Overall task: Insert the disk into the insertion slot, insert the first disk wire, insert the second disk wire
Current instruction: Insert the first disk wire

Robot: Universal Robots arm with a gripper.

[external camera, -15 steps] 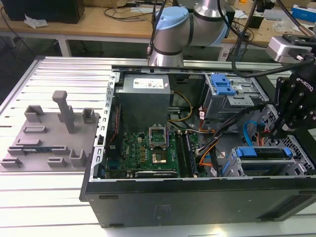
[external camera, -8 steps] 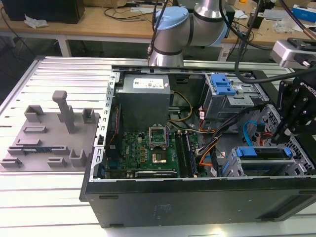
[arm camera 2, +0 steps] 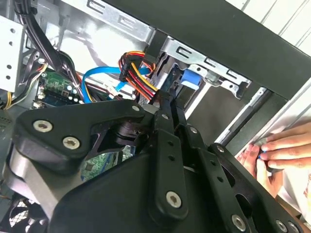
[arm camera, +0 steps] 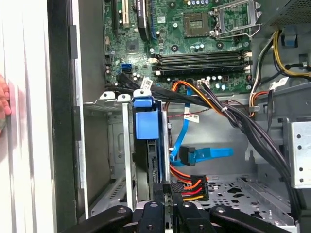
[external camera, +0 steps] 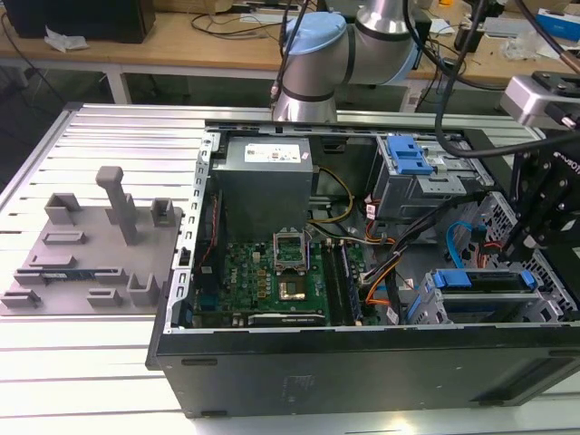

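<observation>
The computer case (external camera: 299,381) lies open on the slatted counter (external camera: 109,362). Its black side wall runs close along the insertion slot (arm camera: 109,145), so room on that side is tight. On the slot's other side a perforated grey panel (arm camera: 233,189) lies bare as far as the thick black cable bundle (arm camera: 243,121).

The disk (arm camera: 146,121) stands seated in the insertion slot and is seen edge-on: a slim dark body with the bright blue carrier tab at its end, level with the grey sheet-metal rim. In the exterior view it sits towards that view's right, nearer the camera than the taller cage with the blue latch (external camera: 408,154).

The hand (arm camera: 168,187) hovers at the disk's edge, touching or just beside the black plug of the first disk wire (arm camera: 190,186), whose red, orange and yellow strands curl out next to it. Whether the hand is clamped on that plug I cannot tell. The second disk wire (arm camera: 209,153) loops just beside the disk, its dark plug end near the carrier.

A person's hands are over the counter beyond the case wall. The power supply (external camera: 263,181) carries a white printed label, and small white tags (arm camera: 192,118) hang on the cables.
</observation>
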